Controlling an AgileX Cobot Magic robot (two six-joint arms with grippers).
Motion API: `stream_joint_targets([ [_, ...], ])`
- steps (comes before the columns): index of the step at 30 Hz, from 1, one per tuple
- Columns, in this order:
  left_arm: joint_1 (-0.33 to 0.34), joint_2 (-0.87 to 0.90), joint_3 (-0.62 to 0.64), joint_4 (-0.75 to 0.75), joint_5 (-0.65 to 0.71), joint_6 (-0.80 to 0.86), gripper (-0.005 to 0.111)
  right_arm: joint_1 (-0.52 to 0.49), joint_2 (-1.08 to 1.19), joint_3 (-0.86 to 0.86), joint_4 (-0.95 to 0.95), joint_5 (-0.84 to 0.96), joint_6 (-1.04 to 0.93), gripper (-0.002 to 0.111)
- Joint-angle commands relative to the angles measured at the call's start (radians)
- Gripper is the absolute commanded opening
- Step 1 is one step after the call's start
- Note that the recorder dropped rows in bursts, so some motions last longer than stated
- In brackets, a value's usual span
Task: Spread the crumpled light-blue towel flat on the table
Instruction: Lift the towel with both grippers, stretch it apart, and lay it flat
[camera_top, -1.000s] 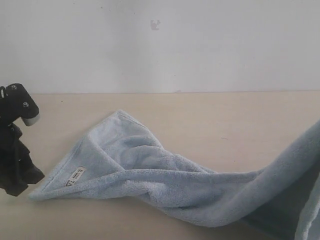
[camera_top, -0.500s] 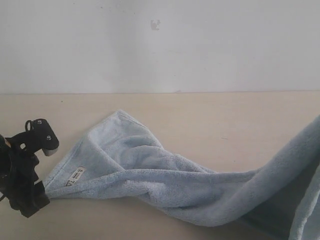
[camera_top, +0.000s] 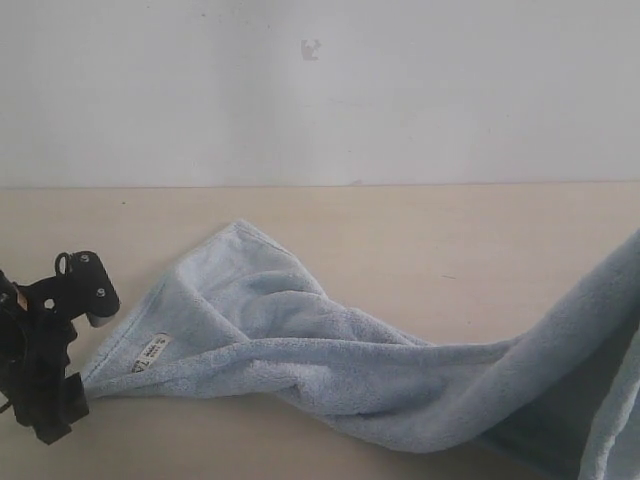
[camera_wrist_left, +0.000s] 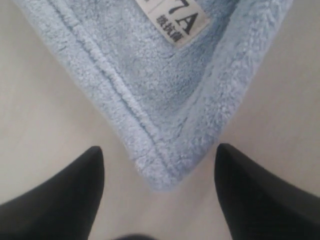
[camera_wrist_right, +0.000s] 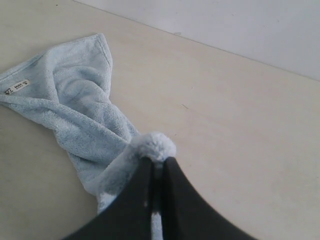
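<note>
Light-blue towel (camera_top: 330, 372) lies twisted across the table (camera_top: 450, 230), stretched from 8 o'clock to 4 o'clock.

Its tagged corner rests flat at 8 o'clock, with the white tag (camera_wrist_left: 175, 20) facing up, while the far end rises off the table at 4 o'clock. The left gripper (camera_wrist_left: 159, 150) stood higher a second ago. It now sits low at that corner, jaws spread either side of it and gripping nothing. The right gripper (camera_wrist_right: 157, 165) is pinched tight on a tuft of the towel's raised end.
</note>
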Motion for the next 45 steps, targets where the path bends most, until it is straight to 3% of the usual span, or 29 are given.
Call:
stream_joint_targets([
  [1, -0.009, 0.031, 0.004, 0.003, -0.048, -0.015, 0.061, 0.0, -0.005, 0.001, 0.007, -0.015, -0.006, 0.0],
  [5, -0.009, 0.034, 0.004, 0.003, -0.081, -0.015, 0.051, 0.0, -0.005, 0.001, 0.007, -0.015, -0.006, 0.0],
  [9, -0.009, 0.037, 0.004, 0.003, -0.093, -0.105, 0.014, 0.0, -0.005, 0.001, 0.007, -0.015, -0.006, 0.0],
  [11, -0.009, 0.037, 0.004, 0.007, -0.082, -0.133, 0.004, 0.0, -0.005, 0.001, 0.007, -0.015, -0.006, 0.0],
  [15, -0.009, -0.001, 0.0, 0.074, -0.022, -0.257, 0.004, 0.0, -0.005, 0.001, 0.001, -0.015, -0.014, 0.0],
  [21, -0.009, -0.224, -0.083, 0.451, 0.214, -0.786, 0.004, 0.0, -0.005, 0.001, -0.104, -0.015, 0.027, 0.0],
  [24, -0.009, -0.374, -0.112, 0.601, 0.361, -0.924, 0.004, 0.0, -0.005, 0.001, -0.113, -0.015, 0.038, 0.0],
  [32, -0.009, -0.845, -0.133, 0.589, 0.562, -0.899, 0.004, 0.0, -0.064, 0.001, -0.13, -0.009, 0.048, 0.0],
  [37, -0.009, -1.105, -0.158, 0.472, 0.676, -0.813, 0.004, 0.0, -0.144, -0.001, -0.142, -0.009, 0.075, 0.0],
  [45, -0.022, -1.294, -0.165, 0.327, 0.736, -0.716, 0.004, 0.0, -0.22, -0.174, -0.294, 0.049, 0.202, 0.0],
])
